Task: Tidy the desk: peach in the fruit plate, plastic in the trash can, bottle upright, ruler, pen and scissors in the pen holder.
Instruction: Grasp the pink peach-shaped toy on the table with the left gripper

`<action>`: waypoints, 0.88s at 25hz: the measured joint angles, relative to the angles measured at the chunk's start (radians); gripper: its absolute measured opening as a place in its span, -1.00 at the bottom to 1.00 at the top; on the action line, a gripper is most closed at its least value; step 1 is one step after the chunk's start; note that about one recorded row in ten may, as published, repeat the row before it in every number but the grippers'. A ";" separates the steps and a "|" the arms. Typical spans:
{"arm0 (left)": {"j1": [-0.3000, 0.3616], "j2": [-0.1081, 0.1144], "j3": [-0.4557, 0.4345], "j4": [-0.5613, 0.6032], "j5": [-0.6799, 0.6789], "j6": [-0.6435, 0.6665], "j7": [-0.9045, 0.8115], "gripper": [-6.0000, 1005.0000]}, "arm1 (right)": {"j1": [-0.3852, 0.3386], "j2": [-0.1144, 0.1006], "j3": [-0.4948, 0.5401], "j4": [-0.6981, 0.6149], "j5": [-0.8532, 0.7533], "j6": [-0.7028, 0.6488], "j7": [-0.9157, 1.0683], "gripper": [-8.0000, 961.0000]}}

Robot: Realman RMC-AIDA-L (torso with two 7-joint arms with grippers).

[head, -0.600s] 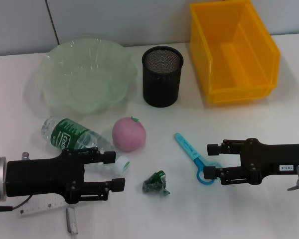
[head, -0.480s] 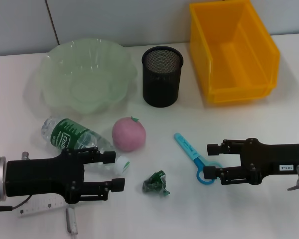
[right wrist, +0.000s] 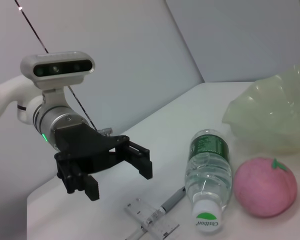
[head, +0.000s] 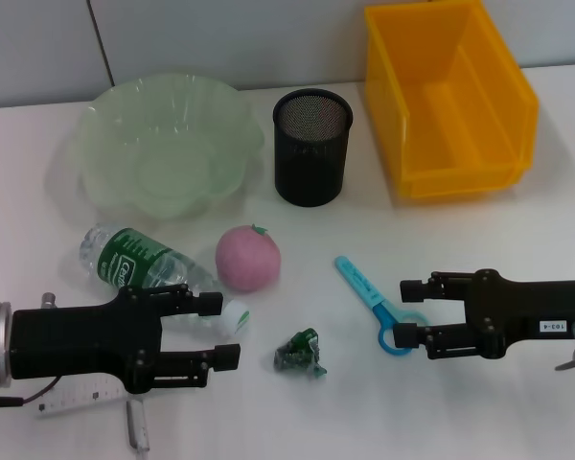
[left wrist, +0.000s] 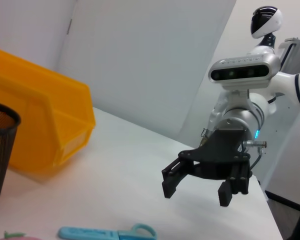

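Note:
The pink peach [head: 248, 258] lies mid-table, with the fallen bottle [head: 149, 264] to its left and the crumpled green plastic [head: 301, 354] in front of it. Blue scissors [head: 372, 302] lie to the right. My left gripper [head: 220, 331] is open, hovering just in front of the bottle's cap end. It partly covers the ruler [head: 77, 398] and pen [head: 139, 431]. My right gripper [head: 408, 310] is open beside the scissors' ring handle. At the back stand the green fruit plate [head: 163, 144], black mesh pen holder [head: 311, 147] and yellow trash can [head: 450, 96].
The right wrist view shows the left gripper [right wrist: 119, 181], bottle [right wrist: 207, 170], peach [right wrist: 265, 186], ruler [right wrist: 150, 220] and pen [right wrist: 172, 202]. The left wrist view shows the right gripper [left wrist: 196, 192], scissors [left wrist: 107, 233] and yellow bin [left wrist: 45, 130]. A grey wall runs behind the table.
Both grippers have shifted only a hair toward the table's front. No object has moved.

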 joint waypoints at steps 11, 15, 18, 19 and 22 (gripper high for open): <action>-0.084 -0.016 -0.003 0.167 -0.007 0.038 -0.030 0.45 | -0.001 -0.001 0.000 0.001 0.000 0.000 0.000 0.66; -0.176 -0.014 0.041 0.269 0.058 -0.014 -0.106 0.44 | -0.002 -0.004 0.002 0.001 0.000 -0.001 0.000 0.66; -0.241 -0.018 0.130 0.394 0.160 -0.069 -0.188 0.44 | -0.006 -0.007 0.008 0.000 0.000 -0.002 0.003 0.66; -0.249 -0.018 0.145 0.410 0.174 -0.078 -0.201 0.43 | -0.006 -0.007 0.008 0.000 0.000 -0.002 0.003 0.66; -0.291 -0.019 0.227 0.455 0.238 -0.110 -0.269 0.43 | -0.010 -0.010 0.010 0.000 0.000 -0.002 0.004 0.66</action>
